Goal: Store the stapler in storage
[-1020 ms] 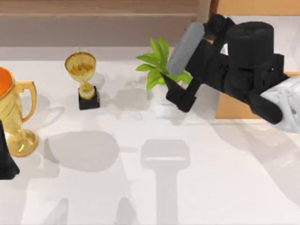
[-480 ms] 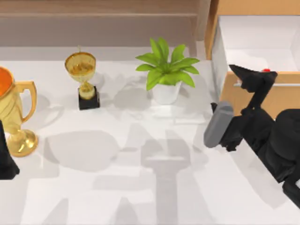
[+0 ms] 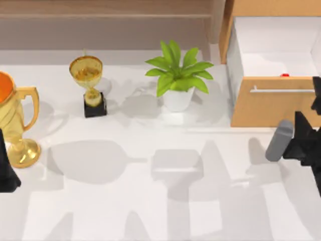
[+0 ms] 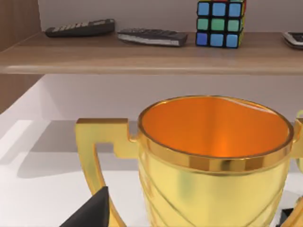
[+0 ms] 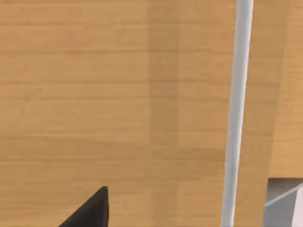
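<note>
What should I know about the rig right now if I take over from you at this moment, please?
Left arm: parked at the table's left edge beside the large gold trophy.
Right claw: at the table's right edge, in front of the storage drawer front, close to its silver handle; not holding anything that I can see.
Stapler: a sliver of red shows inside the open drawer, just behind the front panel.
Done: the stapler appears to be in the drawer.
Left: the drawer stands open; probably push it shut, if closing is wanted.
</note>
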